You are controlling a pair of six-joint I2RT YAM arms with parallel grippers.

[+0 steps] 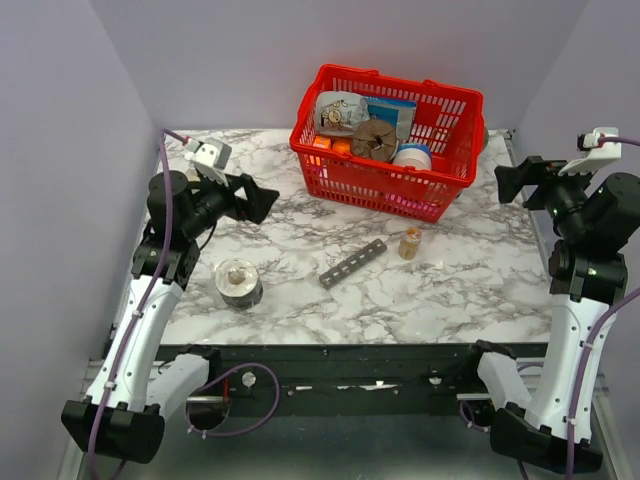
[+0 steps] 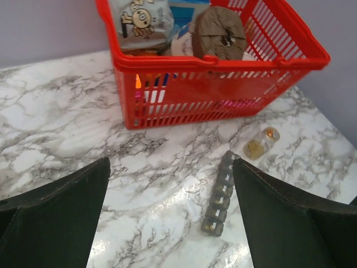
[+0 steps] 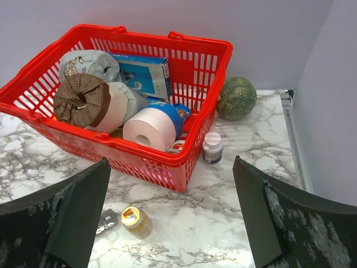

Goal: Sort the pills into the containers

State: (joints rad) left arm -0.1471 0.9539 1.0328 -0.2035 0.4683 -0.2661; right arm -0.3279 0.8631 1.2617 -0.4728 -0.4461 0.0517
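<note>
Resting on the table: one pill bottle near one organiser strip, one red basket; left gripper and right gripper gape wide, empty.

The table is white marble with grey veins. The mesh basket is red. The organiser is dark grey, the pills tan-brown, the melon dull green.

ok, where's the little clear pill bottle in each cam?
Top external: pill bottle centre-right, just in front of the red basket.
Left wrist: pill bottle right of centre, below the basket.
Right wrist: pill bottle bottom, left of centre.
Shared landmark: the red basket.
</note>
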